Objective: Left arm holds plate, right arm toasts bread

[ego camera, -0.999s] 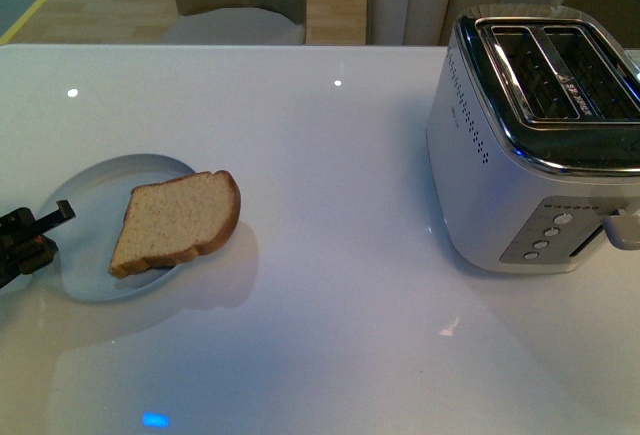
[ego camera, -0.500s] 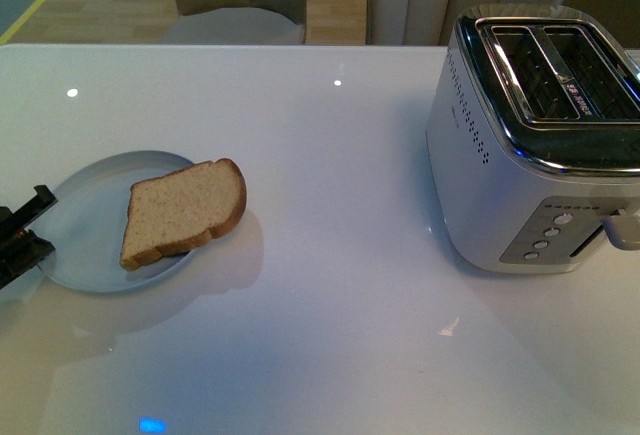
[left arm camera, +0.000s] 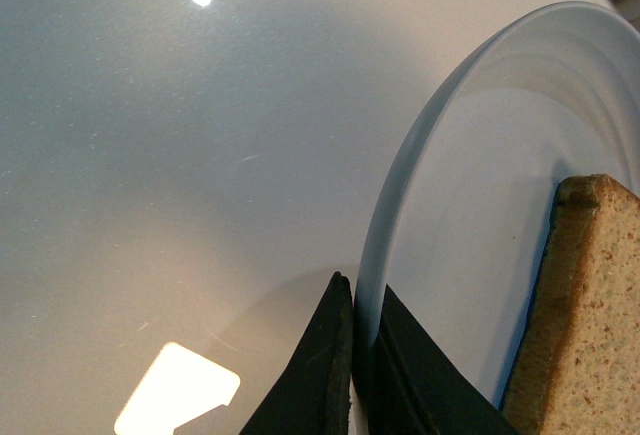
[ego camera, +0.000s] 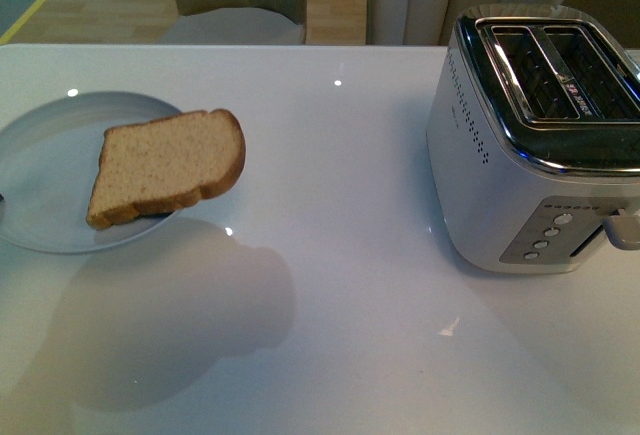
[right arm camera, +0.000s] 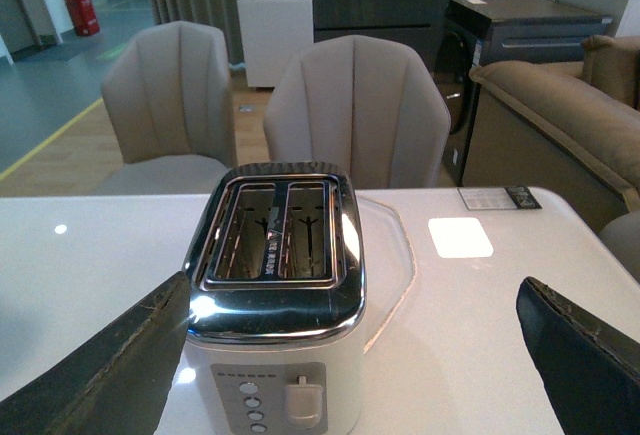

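The pale blue-white plate (ego camera: 50, 170) is held up off the white table at the left of the front view, casting a shadow below. The bread slice (ego camera: 165, 165) lies on it, overhanging the right rim. My left gripper (left arm camera: 365, 330) is shut on the plate's rim (left arm camera: 420, 165); the bread (left arm camera: 580, 315) shows beside it. The left gripper is out of the front view. My right gripper (right arm camera: 350, 355) is open and empty, its fingers wide apart, facing the white and chrome toaster (right arm camera: 275, 285), which also shows in the front view (ego camera: 535, 145).
The toaster stands at the table's right with two empty slots (ego camera: 555, 65) and a lever (ego camera: 620, 230) on its front. Beige chairs (right arm camera: 350, 105) stand behind the far edge of the table (ego camera: 330, 285). A sofa (right arm camera: 560, 115) is off to the side.
The plate with the bread has risen off the table and moved left and toward the camera. The left gripper has left the front view.
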Controlling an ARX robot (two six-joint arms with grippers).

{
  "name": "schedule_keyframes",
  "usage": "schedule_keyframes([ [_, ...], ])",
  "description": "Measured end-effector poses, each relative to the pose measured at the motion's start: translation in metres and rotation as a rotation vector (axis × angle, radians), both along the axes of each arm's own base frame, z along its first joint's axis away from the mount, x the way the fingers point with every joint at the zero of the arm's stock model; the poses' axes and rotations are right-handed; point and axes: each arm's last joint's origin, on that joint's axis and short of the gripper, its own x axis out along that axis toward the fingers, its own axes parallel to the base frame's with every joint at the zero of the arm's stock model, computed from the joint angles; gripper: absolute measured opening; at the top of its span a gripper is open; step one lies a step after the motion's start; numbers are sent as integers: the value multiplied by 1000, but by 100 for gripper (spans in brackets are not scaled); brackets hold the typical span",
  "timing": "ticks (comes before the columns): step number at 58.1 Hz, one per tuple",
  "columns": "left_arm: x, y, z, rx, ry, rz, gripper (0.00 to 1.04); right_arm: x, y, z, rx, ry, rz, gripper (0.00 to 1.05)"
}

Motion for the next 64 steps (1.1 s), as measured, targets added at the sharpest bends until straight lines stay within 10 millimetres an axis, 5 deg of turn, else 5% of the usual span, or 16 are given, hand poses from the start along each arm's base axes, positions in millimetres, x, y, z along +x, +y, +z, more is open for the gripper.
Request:
schedule_keyframes([
  [7,-4,-20,37,-13,-47,-42,3,0,0,0,0,0,0,96],
  [23,-3,-62,77,-23,-92,-99,3,0,0,0,0,0,0,96],
  [43,6,-121,109,-32,-129,-192,3,0,0,0,0,0,0,96],
  [64,1,-162,125,-57,-144,-274,3,0,0,0,0,0,0,96],
])
